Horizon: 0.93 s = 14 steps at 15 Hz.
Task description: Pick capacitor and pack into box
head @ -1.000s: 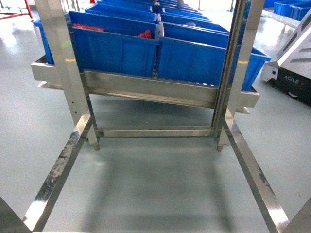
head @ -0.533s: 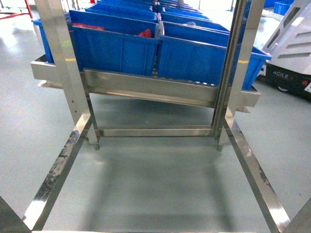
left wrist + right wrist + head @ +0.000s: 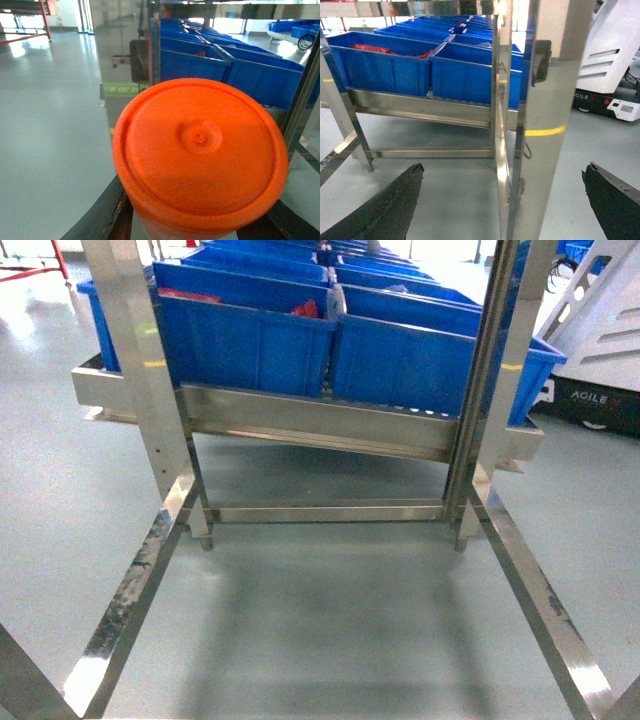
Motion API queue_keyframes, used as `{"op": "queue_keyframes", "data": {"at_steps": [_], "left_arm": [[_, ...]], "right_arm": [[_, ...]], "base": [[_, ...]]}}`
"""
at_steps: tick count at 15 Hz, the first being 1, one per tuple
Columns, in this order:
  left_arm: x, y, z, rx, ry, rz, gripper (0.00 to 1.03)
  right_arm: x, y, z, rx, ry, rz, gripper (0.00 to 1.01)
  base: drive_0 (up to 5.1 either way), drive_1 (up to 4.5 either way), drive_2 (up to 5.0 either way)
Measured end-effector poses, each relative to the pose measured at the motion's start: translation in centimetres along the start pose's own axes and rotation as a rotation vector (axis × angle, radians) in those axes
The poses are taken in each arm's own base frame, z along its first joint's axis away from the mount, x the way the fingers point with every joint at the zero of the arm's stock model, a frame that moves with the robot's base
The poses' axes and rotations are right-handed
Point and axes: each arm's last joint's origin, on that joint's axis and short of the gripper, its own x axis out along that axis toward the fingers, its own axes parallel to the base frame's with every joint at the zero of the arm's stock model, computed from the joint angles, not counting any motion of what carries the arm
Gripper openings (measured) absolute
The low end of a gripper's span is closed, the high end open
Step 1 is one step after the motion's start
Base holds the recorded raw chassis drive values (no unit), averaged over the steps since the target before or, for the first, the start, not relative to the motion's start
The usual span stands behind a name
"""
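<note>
Left gripper (image 3: 200,227) clamped on orange cylinder (image 3: 200,155); right gripper (image 3: 502,200) spread, empty. Blue bins (image 3: 250,335) ahead on steel rack (image 3: 320,425); box unseen.

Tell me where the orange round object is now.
The orange round object fills the left wrist view, between the left hand's dark fingers, with blue bins behind it.

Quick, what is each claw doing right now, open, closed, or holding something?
Left claw: holding a big orange round-lidded cylinder between its fingers.
Right claw: open wide, empty, facing a steel rack post.
</note>
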Motion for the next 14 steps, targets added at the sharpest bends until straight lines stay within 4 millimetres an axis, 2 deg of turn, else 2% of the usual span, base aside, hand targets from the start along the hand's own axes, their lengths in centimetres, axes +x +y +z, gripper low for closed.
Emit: {"op": "queue_keyframes", "data": {"at_steps": [14], "left_arm": [[0.00,0.02,-0.01,0.000,0.001,0.003,0.44]], "right_arm": [[0.00,0.00,0.01,0.000,-0.001,0.001,0.98]], "base": [[-4.9,2.33,2.7]]}}
